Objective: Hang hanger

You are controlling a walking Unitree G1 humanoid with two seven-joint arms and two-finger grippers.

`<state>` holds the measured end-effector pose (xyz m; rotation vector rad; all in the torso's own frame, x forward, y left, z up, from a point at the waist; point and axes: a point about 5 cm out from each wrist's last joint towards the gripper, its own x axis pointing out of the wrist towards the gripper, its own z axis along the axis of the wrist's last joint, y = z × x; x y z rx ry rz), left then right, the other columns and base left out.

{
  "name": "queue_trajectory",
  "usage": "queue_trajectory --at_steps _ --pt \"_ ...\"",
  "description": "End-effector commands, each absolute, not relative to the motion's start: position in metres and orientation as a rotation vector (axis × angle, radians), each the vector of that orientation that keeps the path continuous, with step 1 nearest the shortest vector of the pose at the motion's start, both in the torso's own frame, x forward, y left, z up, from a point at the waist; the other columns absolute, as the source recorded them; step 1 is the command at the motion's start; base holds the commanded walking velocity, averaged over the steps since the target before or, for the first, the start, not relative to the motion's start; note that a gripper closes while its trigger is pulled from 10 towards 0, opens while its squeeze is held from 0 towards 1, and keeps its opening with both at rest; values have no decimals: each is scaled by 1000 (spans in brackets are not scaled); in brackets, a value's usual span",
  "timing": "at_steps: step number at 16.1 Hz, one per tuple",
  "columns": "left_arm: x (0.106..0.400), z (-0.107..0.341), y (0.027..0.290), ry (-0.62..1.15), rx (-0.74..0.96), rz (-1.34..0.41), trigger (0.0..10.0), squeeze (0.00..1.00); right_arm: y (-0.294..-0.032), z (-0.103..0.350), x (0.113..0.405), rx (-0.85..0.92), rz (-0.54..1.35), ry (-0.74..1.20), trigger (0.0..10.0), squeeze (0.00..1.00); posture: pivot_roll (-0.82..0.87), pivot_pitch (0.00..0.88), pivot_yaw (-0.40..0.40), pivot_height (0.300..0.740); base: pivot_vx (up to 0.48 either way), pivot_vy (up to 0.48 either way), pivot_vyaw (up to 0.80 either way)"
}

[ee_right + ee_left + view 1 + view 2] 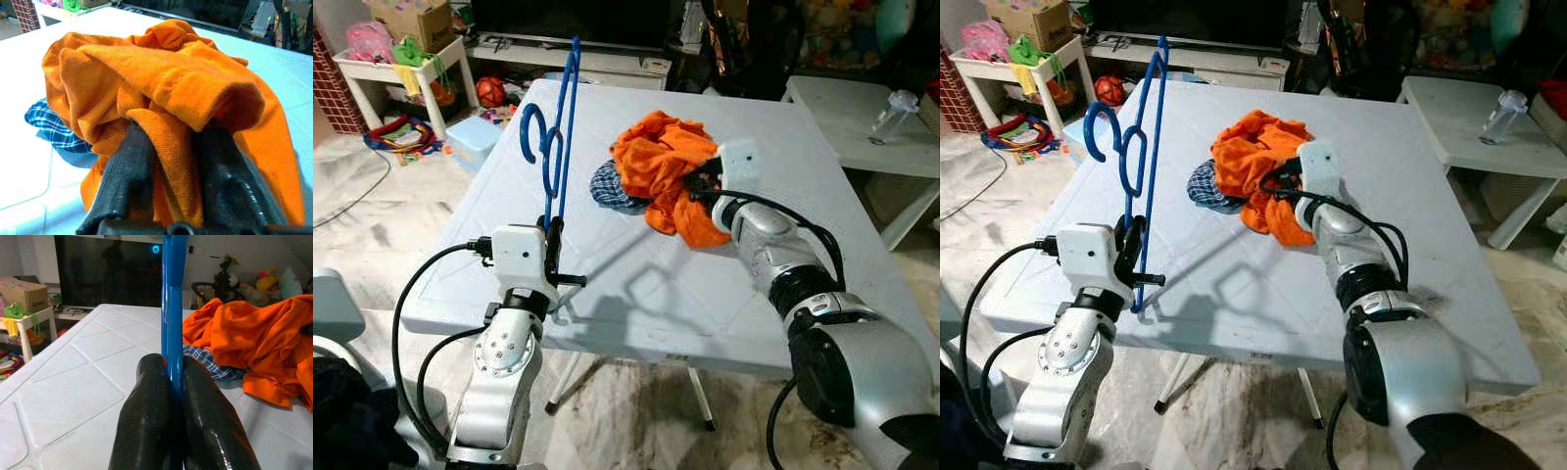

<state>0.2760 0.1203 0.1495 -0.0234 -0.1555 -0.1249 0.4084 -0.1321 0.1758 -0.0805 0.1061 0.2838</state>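
A blue hanger (558, 137) stands upright over the near left part of the white table (636, 284), hook pointing left. My left gripper (553, 245) is shut on its lower bar; in the left wrist view the hanger (173, 293) rises from between the two black fingers (146, 396). A crumpled orange garment (661, 162) lies at the table's middle, on top of a blue plaid cloth (610, 188). My right gripper (700, 186) is pushed into the garment's right side. In the right wrist view a fold of the orange garment (161, 73) sits pinched between its fingers (127, 161).
A second white table (862, 108) with a clear bottle (893, 108) stands at the right. At the back left are a small white shelf (401, 64) with toys and a light blue box (475, 142) on the floor. A dark TV stands behind the table.
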Motion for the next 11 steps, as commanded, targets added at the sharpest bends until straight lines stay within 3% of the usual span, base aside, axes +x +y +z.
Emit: queue_trajectory --at_steps 1,6,8,11 --pt "274 145 119 -127 -15 -139 10000 0 -137 180 410 -97 253 96 10000 1000 100 42 -75 740 0 0 0" --pt "270 140 119 -105 -10 -144 10000 0 -166 170 406 -72 112 128 10000 1000 103 47 -74 740 0 0 0" --pt "269 136 120 -90 -1 -149 10000 0 -186 174 404 14 47 70 10000 1000 95 49 -67 740 0 0 0" --pt "269 134 119 -78 2 -163 10000 0 -187 162 398 30 116 85 10000 1000 84 50 -57 740 0 0 0"
